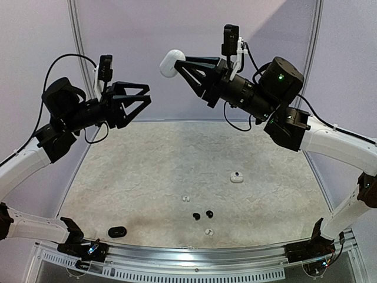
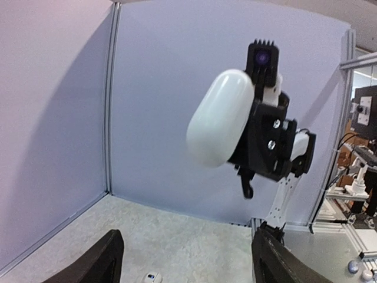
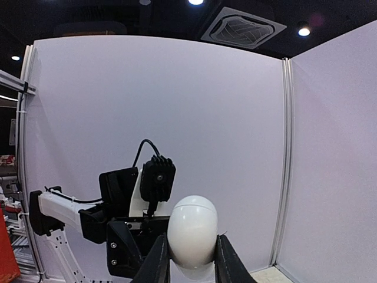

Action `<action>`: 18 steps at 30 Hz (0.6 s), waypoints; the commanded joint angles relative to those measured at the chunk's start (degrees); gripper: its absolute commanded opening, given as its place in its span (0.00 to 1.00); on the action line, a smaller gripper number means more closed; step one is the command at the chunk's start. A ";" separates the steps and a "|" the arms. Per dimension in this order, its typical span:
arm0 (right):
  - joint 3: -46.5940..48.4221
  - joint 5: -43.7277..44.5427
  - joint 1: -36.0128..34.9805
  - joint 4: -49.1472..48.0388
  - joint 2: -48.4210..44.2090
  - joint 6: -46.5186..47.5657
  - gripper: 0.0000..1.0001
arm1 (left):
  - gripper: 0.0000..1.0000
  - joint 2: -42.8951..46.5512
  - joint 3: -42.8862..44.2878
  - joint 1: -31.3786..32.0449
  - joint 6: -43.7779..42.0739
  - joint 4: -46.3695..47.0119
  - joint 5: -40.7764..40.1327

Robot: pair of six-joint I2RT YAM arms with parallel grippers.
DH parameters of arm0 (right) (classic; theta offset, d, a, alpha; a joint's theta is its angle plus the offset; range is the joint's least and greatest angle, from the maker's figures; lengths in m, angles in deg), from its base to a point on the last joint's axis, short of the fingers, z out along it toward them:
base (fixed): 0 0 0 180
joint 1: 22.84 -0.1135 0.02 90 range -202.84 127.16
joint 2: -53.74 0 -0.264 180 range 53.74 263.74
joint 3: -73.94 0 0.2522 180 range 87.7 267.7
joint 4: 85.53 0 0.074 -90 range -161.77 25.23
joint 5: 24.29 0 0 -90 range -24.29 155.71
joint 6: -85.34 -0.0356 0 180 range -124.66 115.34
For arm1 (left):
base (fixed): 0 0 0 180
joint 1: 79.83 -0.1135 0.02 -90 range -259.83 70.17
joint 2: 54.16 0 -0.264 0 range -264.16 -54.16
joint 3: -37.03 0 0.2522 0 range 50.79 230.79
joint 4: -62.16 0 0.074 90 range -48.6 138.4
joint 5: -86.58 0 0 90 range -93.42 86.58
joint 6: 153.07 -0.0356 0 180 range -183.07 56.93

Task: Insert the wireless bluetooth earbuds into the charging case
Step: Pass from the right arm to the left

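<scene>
Right now the right gripper [image 1: 177, 63] is clamping a smooth white charging case [image 1: 168, 63], rounded like a fat pill, and holding it high in the air, well above the worktop [image 1: 147, 171]. In the right wrist view its two fingers [image 3: 158, 262] are pressing on opposite sides of the case's lower half. The left gripper [image 1: 148, 95] is hovering a little lower than it and facing it, with its jaws standing wide apart and nothing between them.

Down on the worktop, the earbuds are lying loose near the middle of the near edge: a white pair [image 1: 185, 198], two glossy black ones [image 1: 202, 214] just beside each other, and one more white bud [image 1: 208, 232] closest to the edge. A small white case [image 1: 237, 177] is sitting right of centre, and a black case [image 1: 117, 232] is lying near the near left corner.

The held case is probably light, hard and slippery, so its curved shell may be twisting in a loose pinch; gripping across the broad sides looks safest. The buds are likely rolling easily and need a gentle pinch across the body.
</scene>
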 commanded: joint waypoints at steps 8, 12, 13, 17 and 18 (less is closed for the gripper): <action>0.46 -5.53 -0.74 -6.65 3.89 -3.83 0.00 | 0.65 -4.83 6.80 4.95 9.32 3.96 -3.14; 0.68 -6.54 -0.83 -6.94 4.51 -4.64 0.00 | 0.60 -5.65 7.60 5.79 10.41 2.95 -4.16; 0.58 -6.51 -0.82 -7.08 4.58 -4.75 0.00 | 0.55 -5.72 7.69 5.94 10.19 2.85 -4.16; 0.62 -6.56 -0.74 -6.57 5.08 -4.99 0.00 | 0.39 -5.86 8.19 6.07 9.39 3.71 -3.71; 0.67 -6.66 -0.82 -6.36 5.28 -5.08 0.00 | 0.34 -5.81 8.36 6.02 8.91 4.03 -3.22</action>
